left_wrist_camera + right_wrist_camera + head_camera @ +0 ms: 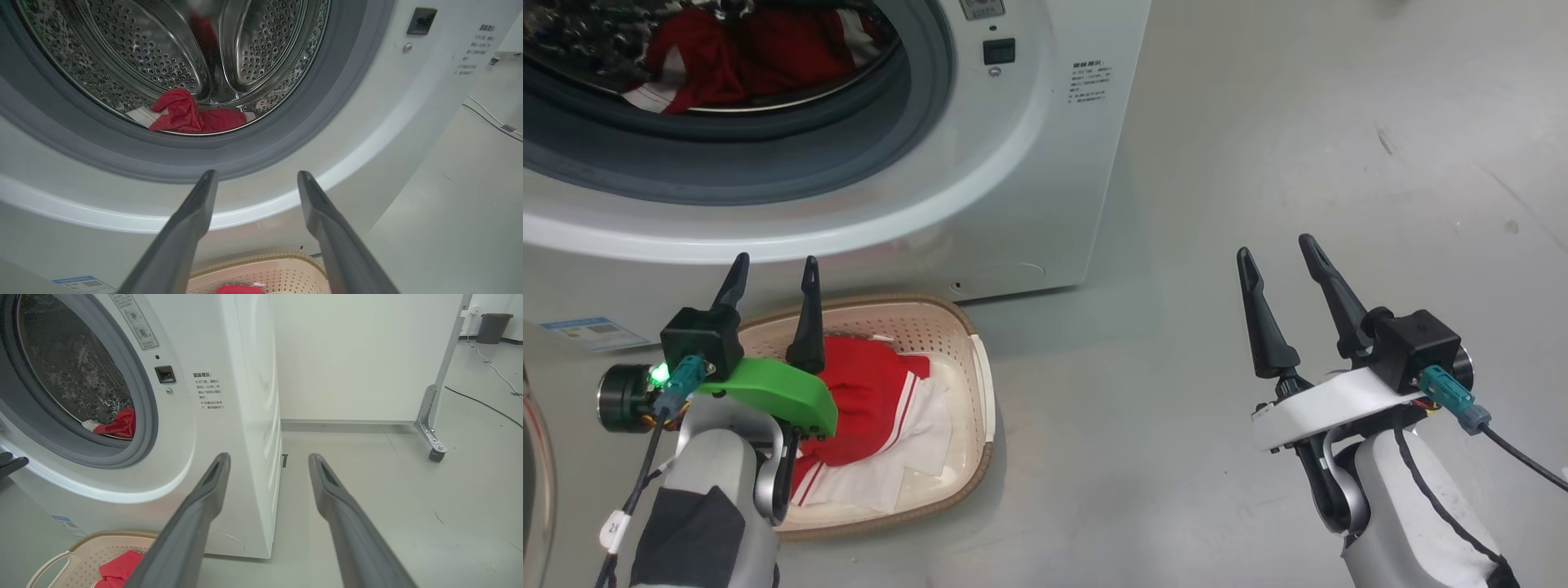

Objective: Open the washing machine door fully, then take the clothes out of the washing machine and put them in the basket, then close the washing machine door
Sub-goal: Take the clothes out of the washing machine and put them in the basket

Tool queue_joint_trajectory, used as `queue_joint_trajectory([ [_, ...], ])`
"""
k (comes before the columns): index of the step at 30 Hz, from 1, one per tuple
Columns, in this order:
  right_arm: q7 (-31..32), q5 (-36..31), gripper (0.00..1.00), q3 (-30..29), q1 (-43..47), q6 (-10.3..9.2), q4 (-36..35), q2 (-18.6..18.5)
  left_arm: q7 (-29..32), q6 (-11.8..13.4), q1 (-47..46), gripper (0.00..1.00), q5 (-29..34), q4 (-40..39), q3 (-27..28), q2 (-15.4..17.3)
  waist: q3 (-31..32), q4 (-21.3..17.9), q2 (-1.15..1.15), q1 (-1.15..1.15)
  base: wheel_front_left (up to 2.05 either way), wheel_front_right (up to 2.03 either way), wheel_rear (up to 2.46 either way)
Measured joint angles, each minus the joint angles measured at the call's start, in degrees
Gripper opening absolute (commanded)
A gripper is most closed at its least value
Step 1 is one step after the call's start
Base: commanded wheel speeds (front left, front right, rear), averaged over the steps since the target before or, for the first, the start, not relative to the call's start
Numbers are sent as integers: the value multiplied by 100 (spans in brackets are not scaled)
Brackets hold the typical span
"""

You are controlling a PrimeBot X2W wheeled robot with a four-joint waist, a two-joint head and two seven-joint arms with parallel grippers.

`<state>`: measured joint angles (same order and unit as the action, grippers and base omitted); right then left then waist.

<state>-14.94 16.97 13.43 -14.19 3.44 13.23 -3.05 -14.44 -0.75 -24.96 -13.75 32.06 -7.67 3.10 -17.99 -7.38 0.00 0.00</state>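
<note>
The washing machine [1029,163] stands open, and red clothes [743,57] with white trim lie at the bottom of its steel drum [184,116]. A sliver of the washing machine door [538,474] curves along the lower left edge. The cream basket [974,343] sits on the floor right below the opening, holding red and white clothes [874,392]. My left gripper [776,260] hovers above the basket's near left side, open and empty, its fingers pointing up toward the drum [257,173]. My right gripper [1275,246] hangs open and empty over bare floor to the right [269,455].
Grey floor spreads to the right of the machine. A white partition on a caster [435,451], a black cable [482,408] and a dark bin [492,328] stand further off. A blue label [584,331] is stuck low on the washer's front.
</note>
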Motion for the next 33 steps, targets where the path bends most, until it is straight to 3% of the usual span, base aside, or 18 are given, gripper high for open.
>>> queue_joint_trajectory([
  [33,1,-44,100,-108,1234,2,323,20,10,358,2191,100,21,-1210,-166,-22,1809,374,0,0,0,0,0],
])
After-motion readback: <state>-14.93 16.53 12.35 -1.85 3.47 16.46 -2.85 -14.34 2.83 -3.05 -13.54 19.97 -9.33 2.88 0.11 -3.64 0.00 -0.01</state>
